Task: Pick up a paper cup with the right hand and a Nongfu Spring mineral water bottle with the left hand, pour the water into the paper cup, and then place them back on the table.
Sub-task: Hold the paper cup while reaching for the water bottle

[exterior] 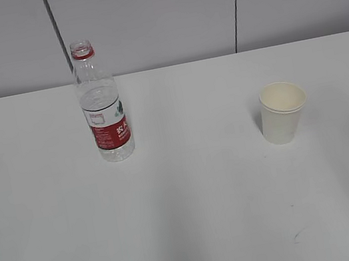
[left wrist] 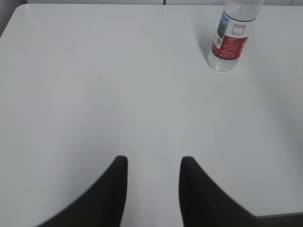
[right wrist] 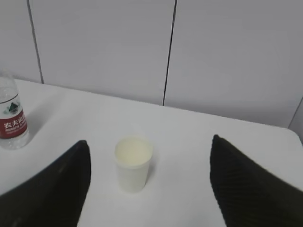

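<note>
Bottle [exterior: 104, 109] and cup [exterior: 282, 112] both stand upright on the table [exterior: 197, 221] in your exterior view, the bottle at left toward the back edge, the cup well apart at right. You can see the bottle has no cap above its red neck ring, and water fills it partway. A small dark scuff marks the tabletop near the front right. Neither arm shows here.

Left wrist view gives you what the exterior one lacks: the left gripper [left wrist: 152, 189], its two dark fingers [left wrist: 111, 198] rising from the bottom edge with a moderate gap of bare table [left wrist: 94, 94] between them, holding nothing. It looks steeply down on the tabletop. The bottle [left wrist: 231, 40] stands far ahead and off to the right, its top cut off by the frame; the cup is out of sight.

Right wrist view looks more level, toward the grey panelled wall. You see the right gripper [right wrist: 149, 177] spread wide, one finger [right wrist: 57, 189] at each lower corner, and empty. The cup [right wrist: 133, 163] stands between them on the table [right wrist: 199, 132], ahead of the tips and left of centre, touching neither. The bottle [right wrist: 12, 120] sits at the far left edge.
</note>
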Robot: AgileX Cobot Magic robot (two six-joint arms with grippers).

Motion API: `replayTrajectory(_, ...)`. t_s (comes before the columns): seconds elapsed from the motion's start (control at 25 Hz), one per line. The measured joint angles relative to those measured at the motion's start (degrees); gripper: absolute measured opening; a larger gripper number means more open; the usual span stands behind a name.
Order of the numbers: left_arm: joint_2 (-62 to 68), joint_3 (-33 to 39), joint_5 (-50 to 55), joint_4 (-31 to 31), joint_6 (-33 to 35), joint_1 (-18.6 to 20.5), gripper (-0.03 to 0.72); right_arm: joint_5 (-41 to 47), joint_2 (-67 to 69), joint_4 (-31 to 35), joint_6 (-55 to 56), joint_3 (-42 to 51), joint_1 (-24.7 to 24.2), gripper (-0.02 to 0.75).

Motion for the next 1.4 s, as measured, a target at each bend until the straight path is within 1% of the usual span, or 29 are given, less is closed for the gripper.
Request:
replayTrajectory(0.16, 0.00, -0.65, -1.34, -0.50, 3.75, 0.00, 0.239, -15.18, 7.35, 0.00, 0.00, 3.12, 0.00, 0.588)
replayTrajectory(0.28, 0.00, -1.09, -9.67, -0.50, 6.96, 0.00, 0.239, -24.68, 11.59, 2.08, 0.00, 5.47, 0.00, 0.588)
replayTrajectory(0.4, 1.31, -1.10, -20.28, -0.69, 7.72, 0.00, 0.239, -28.36, 14.93, 3.14, 0.10, 7.09, 0.00, 0.588)
replayTrajectory(0.6, 7.44, 0.62, -34.28, -2.50, 8.06, 0.00, 0.239, -36.00, 17.68, 3.47, 0.79, 10.08, 0.00, 0.588)
replayTrajectory(0.8, 15.90, 4.16, -50.99, -2.74, 8.35, 0.00, 0.239, -38.21, 17.88, 6.12, 1.35, 11.08, 0.00, 0.588)
replayTrajectory(1.08, 31.37, 10.64, -71.55, -4.75, 8.44, 0.00, 0.239, -38.43, 17.88, 6.55, 1.47, 11.17, 0.00, 0.588)
replayTrajectory(1.32, 45.74, 12.59, -83.19, -5.49, 8.49, 0.00, 0.239, -38.56, 20.72, 5.79, 1.47, 11.17, 0.00, 0.588)
replayTrajectory(1.4, 50.15, 12.60, -88.44, -5.49, 8.04, 0.00, 0.239, -38.68, 23.29, 4.10, 1.47, 11.17, 0.00, 0.588)
